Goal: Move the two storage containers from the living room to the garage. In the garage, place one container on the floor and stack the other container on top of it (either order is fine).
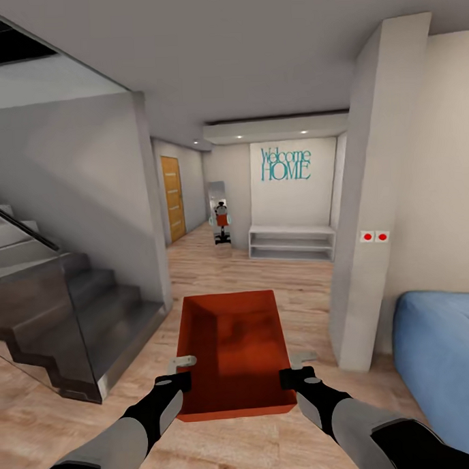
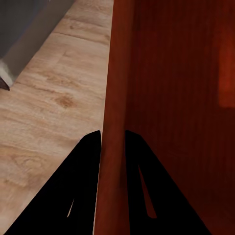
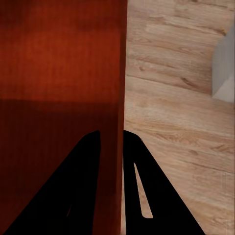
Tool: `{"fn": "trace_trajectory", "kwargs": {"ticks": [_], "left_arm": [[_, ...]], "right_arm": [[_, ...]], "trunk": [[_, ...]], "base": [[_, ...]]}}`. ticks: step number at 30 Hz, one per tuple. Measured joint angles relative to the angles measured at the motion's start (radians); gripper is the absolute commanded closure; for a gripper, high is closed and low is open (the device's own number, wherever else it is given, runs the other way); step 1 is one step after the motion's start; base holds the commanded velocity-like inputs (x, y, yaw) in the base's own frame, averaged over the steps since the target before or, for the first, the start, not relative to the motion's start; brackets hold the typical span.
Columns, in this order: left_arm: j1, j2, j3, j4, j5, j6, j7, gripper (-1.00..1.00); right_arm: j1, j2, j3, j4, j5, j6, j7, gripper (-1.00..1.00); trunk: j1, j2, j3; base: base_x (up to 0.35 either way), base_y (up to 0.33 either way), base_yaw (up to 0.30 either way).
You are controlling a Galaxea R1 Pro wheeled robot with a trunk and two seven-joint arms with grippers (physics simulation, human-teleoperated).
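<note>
You are carrying one orange-red, open-top rectangular storage container out in front of you, clear of the light wood-plank floor, with its long axis pointing straight ahead down the hallway. The left gripper is pinched on the left long wall near the end closest to you; the left wrist view shows the two dark fingers straddling that wall edge, nearly closed on it. The right gripper does the same on the right long wall — its fingers sit one inside, one outside. Both arms are equally near, so the box hangs balanced between them.

What matters for the coming move, in my judgement, is that the container's long axis already lines up with the corridor between the grey staircase with its glass balustrade and the white pillar bearing two red switches — drive forward without turning the box. The blue sofa sits close on your right.
</note>
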Motion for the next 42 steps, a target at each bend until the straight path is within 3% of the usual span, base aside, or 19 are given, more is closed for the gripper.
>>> {"fn": "trace_trajectory", "kwargs": {"ticks": [42], "left_arm": [[0.000, 0.000, -0.001, 0.000, 0.000, 0.000, 0.000, 1.00]], "right_arm": [[0.000, 0.000, 0.000, 0.001, -0.001, -0.002, 0.000, 1.00]], "trunk": [[0.000, 0.000, 0.000]], "base": [[0.323, 0.000, 0.001]]}}
